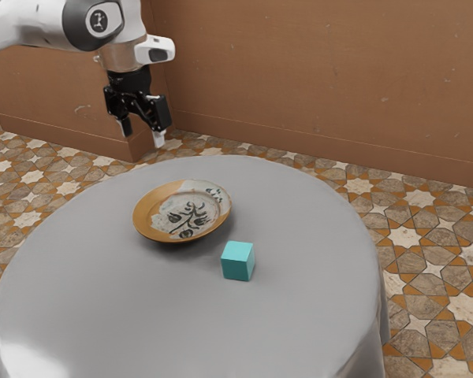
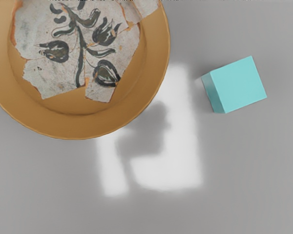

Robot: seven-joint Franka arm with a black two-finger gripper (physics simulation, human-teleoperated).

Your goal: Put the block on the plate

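My gripper (image 1: pixel 142 135) hangs in the air at the exterior view's upper left, above and beyond the table's edge, its two fingers apart with nothing between them. A turquoise block (image 1: pixel 238 261) rests on the grey table, a short way from the plate (image 1: pixel 152 220), which has an orange rim and a dark plant drawing. Block and plate do not touch. From the wrist camera, the same block (image 2: pixel 241 84) and plate (image 2: pixel 83 127) lie below my hand, with bare tabletop between them.
The round table (image 1: pixel 142 315) has a smooth grey cover hanging over its edge. A brown wall (image 1: pixel 315 79) stands behind it, above a patterned tile floor (image 1: pixel 426 236). Light and a shadow fall on the tabletop (image 2: pixel 244 185) near the plate.
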